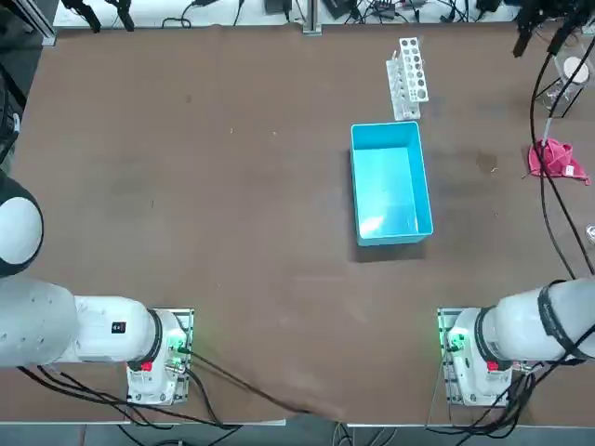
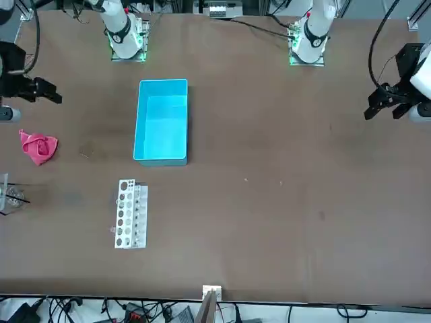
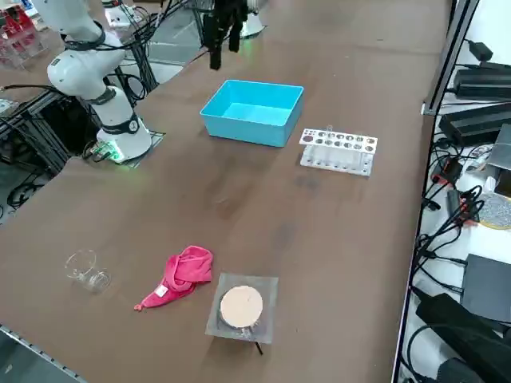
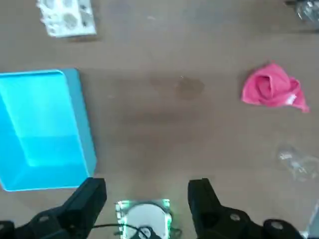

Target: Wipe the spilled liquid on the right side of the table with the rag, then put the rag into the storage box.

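1. Right gripper [image 4: 148, 185]: jaws wide apart, nothing held, well above the table [image 4: 149, 139].
2. Rag [image 4: 273, 88]: on bare tabletop, off to the robot's right of the jaws and, I judge, forward too. Spill [image 1: 487, 163] sits between rag and bin [image 1: 390, 184], nearer the rag. Right arm is the near one.
3. Rag's long axis is diagonal: bunched end forward, thin tagged tail back toward the bases and outward. Jaws are spaced left-right, so they'd meet it at a slant. I'd shift right, maybe turn the wrist a bit, pinch the bunch.
4. Top view: cables [image 1: 543, 158] cross over the rag picture-wise; right side view has the rag in plain sight, white tag [image 3: 161, 290] and all.
5. Right side view also gives the whole clear glass [image 3: 88, 271] on the base side of the rag, and a disc-topped stand [image 3: 241, 306] forward of it. Top view catches only a sliver of the glass. Go down steep, or risk clipping either.
6. Spill reads as a brown smudge in top and wrist views; can't pick it out surely from the right side.
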